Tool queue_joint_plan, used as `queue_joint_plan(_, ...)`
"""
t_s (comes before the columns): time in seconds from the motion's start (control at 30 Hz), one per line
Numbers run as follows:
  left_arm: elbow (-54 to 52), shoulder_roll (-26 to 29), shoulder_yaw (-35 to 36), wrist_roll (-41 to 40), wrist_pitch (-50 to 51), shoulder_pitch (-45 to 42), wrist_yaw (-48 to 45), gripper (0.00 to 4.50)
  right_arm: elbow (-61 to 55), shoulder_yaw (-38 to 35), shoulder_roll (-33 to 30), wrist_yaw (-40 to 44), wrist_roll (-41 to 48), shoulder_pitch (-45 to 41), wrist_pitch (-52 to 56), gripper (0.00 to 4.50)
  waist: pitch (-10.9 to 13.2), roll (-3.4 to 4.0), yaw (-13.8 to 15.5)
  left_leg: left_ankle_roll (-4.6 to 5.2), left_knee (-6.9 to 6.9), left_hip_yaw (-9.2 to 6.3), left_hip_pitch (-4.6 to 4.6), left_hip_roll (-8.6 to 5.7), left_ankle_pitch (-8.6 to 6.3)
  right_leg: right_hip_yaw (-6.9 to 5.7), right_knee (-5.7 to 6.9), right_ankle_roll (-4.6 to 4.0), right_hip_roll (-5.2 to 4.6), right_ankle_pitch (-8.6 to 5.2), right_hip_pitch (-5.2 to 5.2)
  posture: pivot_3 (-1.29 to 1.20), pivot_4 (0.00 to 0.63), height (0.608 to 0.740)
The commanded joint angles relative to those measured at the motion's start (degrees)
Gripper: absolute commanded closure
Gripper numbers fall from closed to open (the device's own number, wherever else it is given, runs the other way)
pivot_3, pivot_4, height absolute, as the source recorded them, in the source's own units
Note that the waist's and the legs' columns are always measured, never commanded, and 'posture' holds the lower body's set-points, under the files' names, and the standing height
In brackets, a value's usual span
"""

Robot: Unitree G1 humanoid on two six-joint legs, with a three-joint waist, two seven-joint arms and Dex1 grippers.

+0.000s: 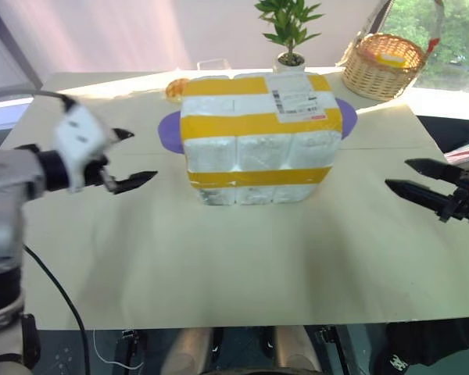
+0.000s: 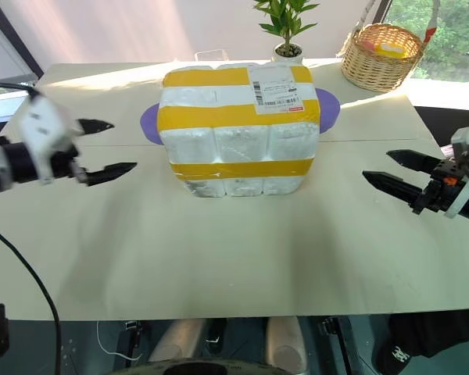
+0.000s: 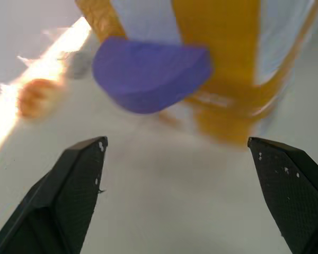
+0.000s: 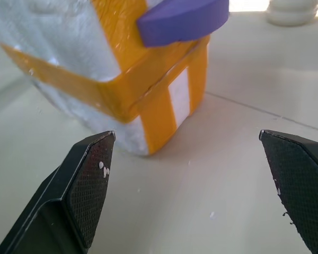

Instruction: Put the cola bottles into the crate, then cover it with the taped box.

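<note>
Head view: taped box (image 1: pixel 259 139) between spread left hand (image 1: pixel 130 158), right hand (image 1: pixel 414 177), seemingly untouched.

Taped box (image 1: pixel 259 141): white foam, yellow stripes, label on top, upright mid-table.

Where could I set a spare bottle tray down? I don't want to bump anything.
The widest bare stretch is the table in front of the taped box, between the left gripper and the right gripper. The back edge is crowded: potted plant, wicker basket, and a small orange thing behind the box.
</note>
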Motion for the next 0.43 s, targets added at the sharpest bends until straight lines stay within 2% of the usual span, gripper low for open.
queue_joint_plan(0.03, 5.28, 5.72, 5.99, -10.20, 3.88, 1.92, -9.10, 0.07, -0.02, 1.41, -2.66, 3.92, 0.21, -3.05, -1.61, 0.00, -0.01, 0.08, -0.70, 0.00, -0.01, 0.00, 0.01, 0.00, 0.00, 0.00, 0.01, 0.00, 0.00, 0.00, 0.00, 0.00, 0.150, 0.740)
queue_joint_plan(0.2, 10.39, 8.81, 2.43, -11.25, -0.48, 3.22, -9.82, 0.07, 0.68, 7.17, -3.73, 8.24, -0.76, -8.56, -2.99, 0.00, -0.02, 0.12, -0.75, -0.04, -0.01, 0.03, 0.12, 0.03, 0.00, 0.02, -0.08, -0.02, -0.06, -0.01, 0.14, 0.00, 0.150, 0.740)
queue_joint_plan(0.43, 8.18, 9.19, -0.67, -13.13, -2.79, 4.13, -7.38, 0.07, -0.35, 14.35, -1.73, 8.55, -1.09, -15.27, -2.14, 0.00, -0.02, 0.12, -0.60, -0.06, -0.10, 0.01, 0.04, 0.03, -0.02, 0.06, -0.18, -0.05, -0.11, 0.01, 0.05, 0.00, 0.150, 0.740)
